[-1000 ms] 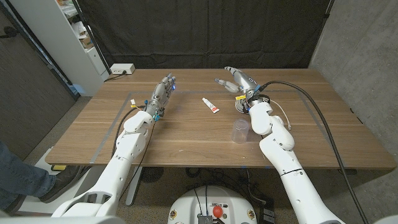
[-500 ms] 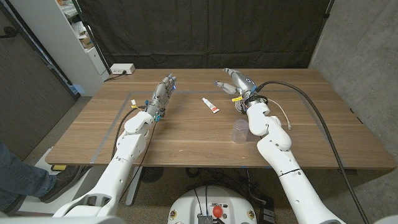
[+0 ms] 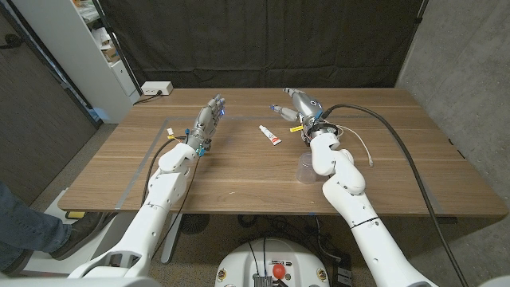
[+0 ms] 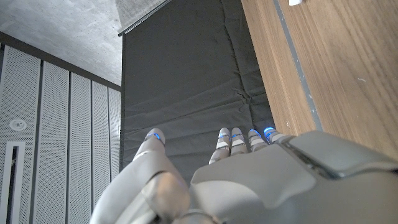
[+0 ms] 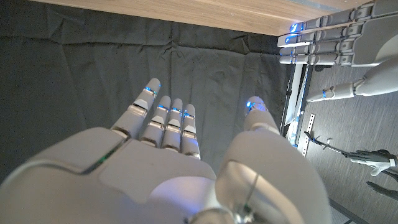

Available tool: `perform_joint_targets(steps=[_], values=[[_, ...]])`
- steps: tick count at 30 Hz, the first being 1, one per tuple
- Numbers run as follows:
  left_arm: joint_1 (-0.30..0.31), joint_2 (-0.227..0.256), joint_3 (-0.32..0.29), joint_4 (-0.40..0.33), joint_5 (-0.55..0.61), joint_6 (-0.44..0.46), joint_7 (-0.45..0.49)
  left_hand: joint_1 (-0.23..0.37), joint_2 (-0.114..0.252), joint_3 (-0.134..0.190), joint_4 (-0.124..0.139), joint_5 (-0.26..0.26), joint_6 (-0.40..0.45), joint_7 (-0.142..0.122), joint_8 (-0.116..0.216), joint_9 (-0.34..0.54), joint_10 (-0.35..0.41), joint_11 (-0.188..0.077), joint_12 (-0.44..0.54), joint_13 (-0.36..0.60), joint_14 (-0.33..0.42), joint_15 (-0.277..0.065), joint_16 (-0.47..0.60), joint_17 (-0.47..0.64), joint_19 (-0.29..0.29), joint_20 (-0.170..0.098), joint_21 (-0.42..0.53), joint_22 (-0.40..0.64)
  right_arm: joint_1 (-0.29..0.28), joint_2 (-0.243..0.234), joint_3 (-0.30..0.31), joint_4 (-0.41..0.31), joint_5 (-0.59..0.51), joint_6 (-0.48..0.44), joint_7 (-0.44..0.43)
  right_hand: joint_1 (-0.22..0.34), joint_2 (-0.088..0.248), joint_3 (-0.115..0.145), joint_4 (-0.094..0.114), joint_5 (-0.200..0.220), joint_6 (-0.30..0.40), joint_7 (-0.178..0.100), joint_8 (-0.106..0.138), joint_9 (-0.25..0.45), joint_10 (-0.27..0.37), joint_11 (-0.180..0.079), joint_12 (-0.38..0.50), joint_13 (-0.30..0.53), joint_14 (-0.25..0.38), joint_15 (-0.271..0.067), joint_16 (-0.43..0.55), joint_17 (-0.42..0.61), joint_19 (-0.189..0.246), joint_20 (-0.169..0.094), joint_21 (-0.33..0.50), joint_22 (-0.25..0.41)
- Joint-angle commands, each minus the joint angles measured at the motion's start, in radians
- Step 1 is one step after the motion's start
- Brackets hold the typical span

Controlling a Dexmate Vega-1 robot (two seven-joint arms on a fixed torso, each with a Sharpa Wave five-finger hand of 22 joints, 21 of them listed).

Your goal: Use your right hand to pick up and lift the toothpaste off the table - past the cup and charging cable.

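Note:
The toothpaste (image 3: 269, 135), a small white tube with a red end, lies on the wooden table (image 3: 239, 171) near the middle. My right hand (image 3: 292, 108) hovers above the table just right of and beyond the tube, fingers apart and holding nothing; its fingers (image 5: 168, 121) point at the dark curtain in the right wrist view. A clear plastic cup (image 3: 307, 168) stands nearer the front, beside my right forearm. The white charging cable (image 3: 363, 147) curls on the table to the right of that arm. My left hand (image 3: 209, 118) stands open on the left, apart from the tube.
A white power strip (image 3: 156, 88) sits at the table's back left corner. Black curtain (image 3: 263, 40) hangs behind the table. White shelving (image 3: 96, 48) stands at the far left. A person's leg (image 3: 24, 231) shows at the lower left edge. Tape lines mark the tabletop.
My right arm has swung leftward, bringing the hand closer to the toothpaste and the forearm over the cup's far side. The left arm has not moved.

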Motion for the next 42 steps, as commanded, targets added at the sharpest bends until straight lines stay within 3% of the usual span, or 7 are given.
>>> perform_joint_targets(steps=[1,24,42], values=[[0.006,0.01,-0.005,-0.011,-0.002,0.009,0.008,0.0,0.011,0.0,-0.003,-0.002,-0.002,-0.001,-0.002,0.004,-0.009,-0.001,0.0,0.0,-0.009,0.003,0.002,0.006,-0.025,0.007,0.001,0.002,0.01,0.012,-0.044,0.024,-0.042,-0.043,-0.011,0.012,0.004,-0.003,0.002,-0.001,0.012,-0.003,0.007,0.004,0.016,0.0,0.002,0.002,0.01,0.0,0.006,0.005,0.011,-0.001,0.006,0.005],[0.006,0.022,-0.003,-0.027,0.0,0.016,0.009,0.0,0.013,-0.001,-0.006,-0.004,-0.01,0.003,-0.004,0.004,-0.011,0.002,-0.001,-0.001,-0.011,0.005,0.001,0.006,-0.026,0.003,0.001,0.002,0.033,0.033,-0.09,0.067,-0.083,-0.122,-0.002,0.043,0.0,-0.003,0.0,0.001,0.039,-0.002,0.008,0.005,0.042,0.004,0.002,0.003,0.039,0.0,0.017,0.01,0.023,0.008,0.003,0.005],[-0.006,0.019,0.0,-0.013,-0.002,0.01,0.0,0.0,0.016,-0.001,-0.008,-0.006,-0.01,0.0,-0.003,0.004,-0.012,0.0,-0.001,-0.001,-0.012,0.003,0.002,0.006,-0.027,0.006,0.002,0.002,0.047,0.046,-0.132,0.098,-0.119,-0.171,-0.006,0.055,-0.009,-0.01,0.004,-0.001,0.069,-0.009,0.012,0.005,0.082,-0.013,0.008,0.002,0.067,-0.003,0.027,0.014,0.032,0.01,0.0,0.006]])
